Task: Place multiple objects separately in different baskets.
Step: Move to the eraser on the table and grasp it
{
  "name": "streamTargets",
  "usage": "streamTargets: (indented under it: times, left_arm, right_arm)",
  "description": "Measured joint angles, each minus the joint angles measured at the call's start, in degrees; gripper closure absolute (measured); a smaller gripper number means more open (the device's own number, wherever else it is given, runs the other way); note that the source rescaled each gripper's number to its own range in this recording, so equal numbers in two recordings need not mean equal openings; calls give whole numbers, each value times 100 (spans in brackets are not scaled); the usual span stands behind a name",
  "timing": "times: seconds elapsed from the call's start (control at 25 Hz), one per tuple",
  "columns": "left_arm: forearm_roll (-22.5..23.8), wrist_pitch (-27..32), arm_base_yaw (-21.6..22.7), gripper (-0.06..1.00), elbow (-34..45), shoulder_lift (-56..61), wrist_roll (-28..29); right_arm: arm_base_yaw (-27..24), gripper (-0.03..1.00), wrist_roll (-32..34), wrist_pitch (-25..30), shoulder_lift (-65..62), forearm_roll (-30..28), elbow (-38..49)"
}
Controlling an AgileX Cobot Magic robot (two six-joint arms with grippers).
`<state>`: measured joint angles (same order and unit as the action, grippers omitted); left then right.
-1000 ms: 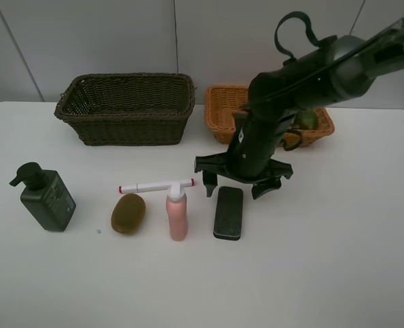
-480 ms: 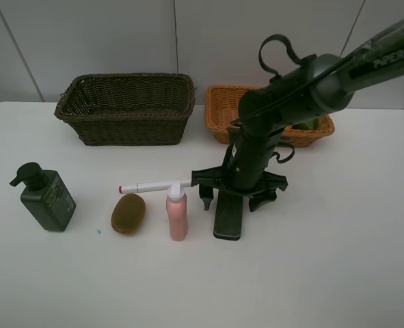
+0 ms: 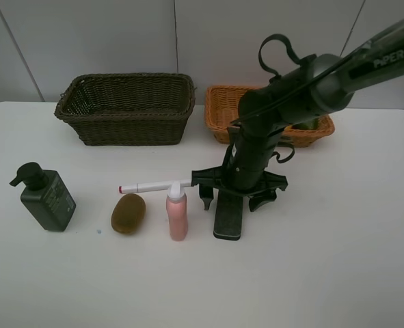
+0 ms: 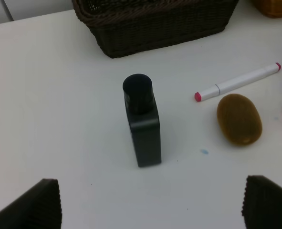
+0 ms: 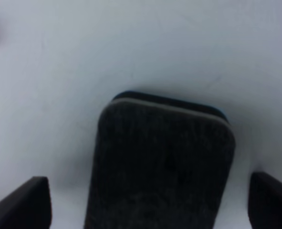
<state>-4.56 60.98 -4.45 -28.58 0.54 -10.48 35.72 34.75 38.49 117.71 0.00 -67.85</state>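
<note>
While the right gripper (image 3: 232, 199) hangs directly over the black eraser block (image 3: 228, 217), its jaws are spread wide, one finger on each long side of the block and clear of it. The block lies flat on the white table (image 3: 325, 266), just right of the small pink bottle (image 3: 178, 220). Its long axis runs front to back, and its far end points toward the orange-tan basket (image 3: 221, 113). The pink bottle stands upright, cap up. The white marker (image 3: 154, 186) lies crosswise, its long axis left to right, behind the brown kiwi (image 3: 128, 212). The left gripper (image 4: 150, 205) is also spread and empty, facing the upright dark green pump bottle (image 4: 141, 121). The dark basket (image 3: 126, 109) stands at the rear.
</note>
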Motion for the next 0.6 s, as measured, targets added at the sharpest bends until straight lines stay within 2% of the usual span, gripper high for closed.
streamTargets:
  times: [0.28, 0.6]
  left_arm:
    - [0, 0, 0, -6, 0, 0, 0]
    - [0, 0, 0, -6, 0, 0, 0]
  right_arm:
    - [0, -3, 0, 0, 0, 0, 0]
    - [0, -3, 40, 30, 11, -425, 0]
